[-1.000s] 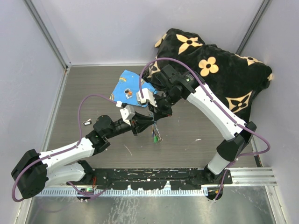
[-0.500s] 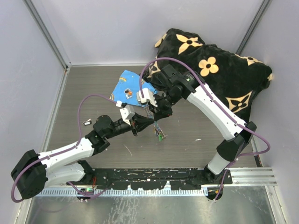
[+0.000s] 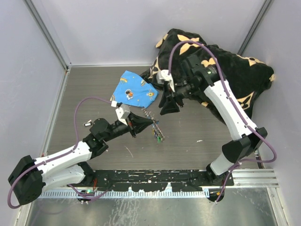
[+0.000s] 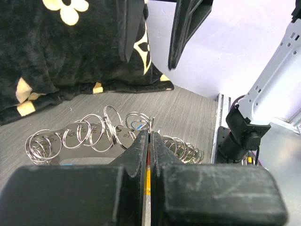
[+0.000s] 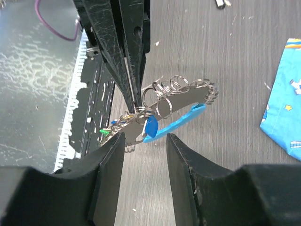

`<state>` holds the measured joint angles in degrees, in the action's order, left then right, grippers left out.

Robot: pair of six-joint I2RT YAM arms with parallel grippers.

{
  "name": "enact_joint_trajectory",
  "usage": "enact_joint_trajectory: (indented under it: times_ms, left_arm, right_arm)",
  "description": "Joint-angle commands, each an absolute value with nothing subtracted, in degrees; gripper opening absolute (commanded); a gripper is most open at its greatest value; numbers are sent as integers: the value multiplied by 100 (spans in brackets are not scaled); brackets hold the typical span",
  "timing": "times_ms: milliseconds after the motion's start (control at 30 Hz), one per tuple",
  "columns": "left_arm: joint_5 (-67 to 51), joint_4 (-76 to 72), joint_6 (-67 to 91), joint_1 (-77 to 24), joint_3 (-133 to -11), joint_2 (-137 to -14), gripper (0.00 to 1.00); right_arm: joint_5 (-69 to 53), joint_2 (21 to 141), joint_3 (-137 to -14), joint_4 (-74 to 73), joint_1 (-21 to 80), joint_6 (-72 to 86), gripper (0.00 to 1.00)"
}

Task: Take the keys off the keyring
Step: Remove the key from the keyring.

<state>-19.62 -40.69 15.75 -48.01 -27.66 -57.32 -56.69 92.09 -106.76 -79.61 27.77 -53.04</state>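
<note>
Releasing with right claw (image 3: 169, 106), now spread, empty and drawn a little clear, while clenching left claw (image 3: 150, 122) alone on keyring (image 5: 181, 96), keys (image 3: 159, 138) dangling just below its tips; likely regrasping next to work keys off.

Keyring (image 5: 181, 94) of many linked silvery wire loops strung along a flat metal strip, light-blue curved piece (image 5: 176, 122) lying beside it. Pinched near its middle between the left fingers (image 4: 136, 155), stretched roughly level, apparently lifted off the tabletop (image 3: 197, 127). Tiny keys (image 3: 159, 137) bunched below the pinched part, one green head plain, others too blurred to count.
</note>
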Motion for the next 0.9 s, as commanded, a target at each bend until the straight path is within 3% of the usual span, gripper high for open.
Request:
enact_joint_trajectory:
  times_ms: [0, 233, 867]
  left_arm:
    - [-1814, -4981, 1805, -4821, -2791, -5457, 0]
    - [-1693, -5522, 2264, -4826, -2760, -5509, 0]
    - [-1695, -5811, 2615, -4834, -2921, -5673, 0]
  right_arm:
    - [-7019, 8587, -10310, -7388, 2458, -5084, 47]
    - [-7844, 8045, -9026, -6177, 2408, -4616, 47]
    - [-7553, 8227, -8829, -5443, 2627, -3968, 37]
